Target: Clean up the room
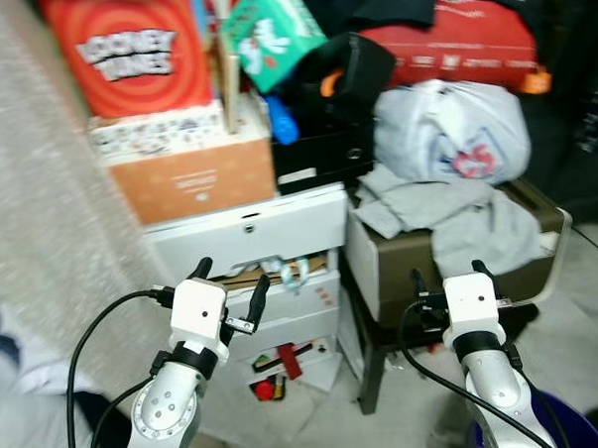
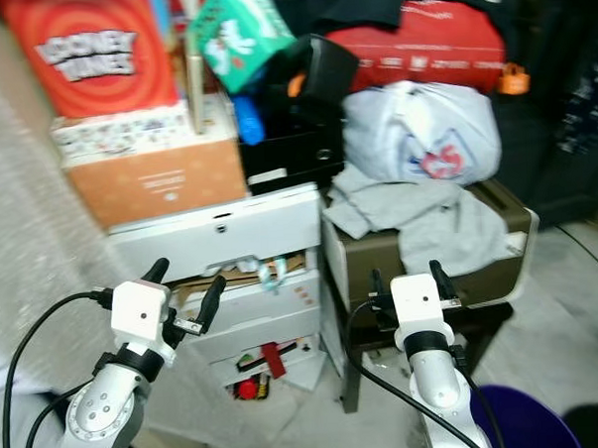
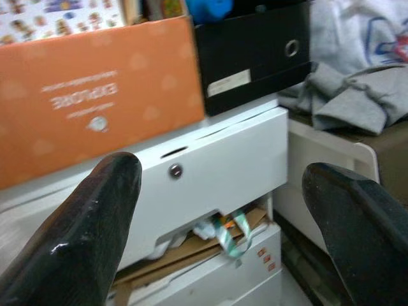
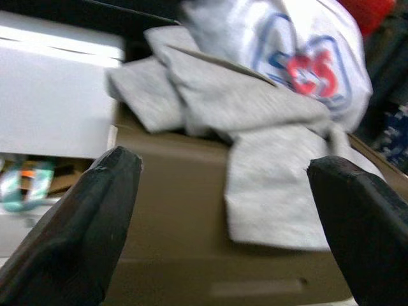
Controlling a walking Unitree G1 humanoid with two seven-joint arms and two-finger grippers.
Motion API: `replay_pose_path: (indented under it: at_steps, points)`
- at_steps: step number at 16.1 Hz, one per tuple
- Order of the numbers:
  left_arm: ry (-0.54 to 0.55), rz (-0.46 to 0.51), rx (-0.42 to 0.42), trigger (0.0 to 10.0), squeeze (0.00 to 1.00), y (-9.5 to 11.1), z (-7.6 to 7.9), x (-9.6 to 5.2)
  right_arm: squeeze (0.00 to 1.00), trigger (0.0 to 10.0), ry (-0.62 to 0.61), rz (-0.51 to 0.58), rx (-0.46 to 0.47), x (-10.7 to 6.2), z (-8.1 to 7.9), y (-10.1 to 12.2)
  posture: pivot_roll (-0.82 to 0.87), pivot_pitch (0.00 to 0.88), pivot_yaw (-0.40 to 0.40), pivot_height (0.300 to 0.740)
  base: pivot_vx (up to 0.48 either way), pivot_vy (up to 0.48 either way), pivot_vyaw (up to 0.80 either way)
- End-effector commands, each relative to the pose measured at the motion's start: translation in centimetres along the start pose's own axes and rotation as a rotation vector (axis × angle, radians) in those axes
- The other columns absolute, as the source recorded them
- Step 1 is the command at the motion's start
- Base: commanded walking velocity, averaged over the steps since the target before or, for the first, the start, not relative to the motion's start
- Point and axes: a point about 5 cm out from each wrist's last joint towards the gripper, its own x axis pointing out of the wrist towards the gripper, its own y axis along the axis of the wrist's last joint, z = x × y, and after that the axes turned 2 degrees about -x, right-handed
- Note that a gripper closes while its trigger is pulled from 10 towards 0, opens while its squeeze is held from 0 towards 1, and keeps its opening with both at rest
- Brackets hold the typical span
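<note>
A grey sweatshirt lies crumpled over the top and front of an olive-brown box at the right. A white plastic bag with a red and blue print is heaped behind it. My right gripper is held open in front of the box, just below the sweatshirt's hanging edge. My left gripper is open in front of a white drawer unit, holding nothing. Paper and a teal strap stick out of a drawer gap.
An orange box, a Looney Tunes box, a black box and a red bag are stacked above. Small red items lie in the lowest open drawer. A blue bin rim sits at bottom right. A pale wall closes the left.
</note>
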Motion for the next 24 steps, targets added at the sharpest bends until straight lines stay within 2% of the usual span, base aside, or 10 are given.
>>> replay_pose_path:
  at_steps: [1, 4, 12, 17, 24]
  points:
    - [0.004, 0.008, 0.005, 10.0, 0.0, 0.5, -0.2, 0.3, 0.0, 10.0, -0.013, 0.029, 0.017, 0.2, 0.3, 1.0, -0.07, 0.0, 0.058, 0.74, 0.0, 0.0, 0.0]
    - [0.005, 0.014, -0.02, 10.0, 0.0, 0.7, -0.1, 0.8, 0.0, 10.0, -0.011, 0.031, 0.016, 0.3, 0.3, 1.1, -0.08, 0.0, 0.056, 0.74, 0.0, 0.0, 0.0]
    - [0.01, 0.007, -0.022, 10.0, 0.0, 0.5, -0.1, 1.1, 0.0, 10.0, 0.009, 0.042, 0.027, 0.7, -0.4, 1.7, -0.08, 0.0, 0.059, 0.74, 0.0, -0.312, 0.0]
    - [0.029, 0.002, -0.036, 10.0, 0.0, 0.3, -0.2, 1.2, 0.0, 10.0, 0.023, 0.061, 0.024, 1.1, -0.7, 2.1, -0.08, 0.0, 0.059, 0.74, 0.0, 0.0, 0.0]
    - [0.072, -0.007, -0.02, 10.0, 0.0, -0.2, -0.6, 1.1, 0.0, 10.0, 0.045, 0.056, 0.031, 1.1, -1.2, 2.0, -0.08, 0.0, 0.059, 0.74, 0.0, 0.0, 0.8]
